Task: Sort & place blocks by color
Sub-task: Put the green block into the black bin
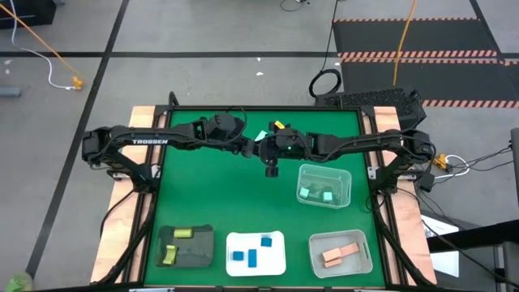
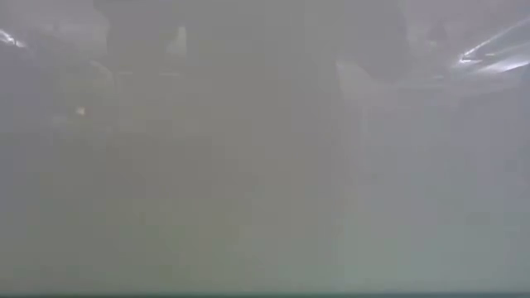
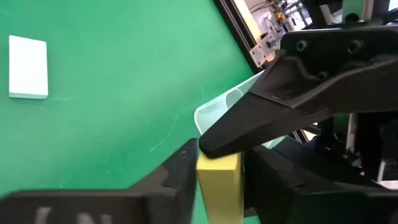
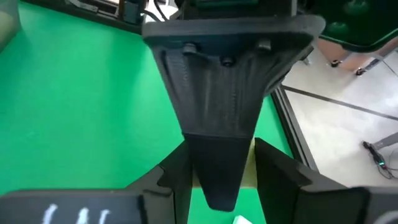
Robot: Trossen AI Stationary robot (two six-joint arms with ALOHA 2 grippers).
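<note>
In the left wrist view, a yellow-green rectangular block (image 3: 219,186) is seen pinched between the left gripper (image 3: 219,180)'s dark fingers and also by the right gripper (image 3: 214,144) above mid-table, apparently handed across toward the dark tray (image 1: 185,246) holding matching blocks.

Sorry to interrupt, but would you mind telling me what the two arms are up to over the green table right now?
They are sorting blocks by color and look to be mid-handoff. The left pincer and right pincer meet above the table's middle, both closed on one yellow-green block. Along the near edge, two yellow-green blocks lie in the dark tray, blue ones on the white tray, tan-pink ones in a clear tray; mint-teal ones sit in another clear tray.
</note>
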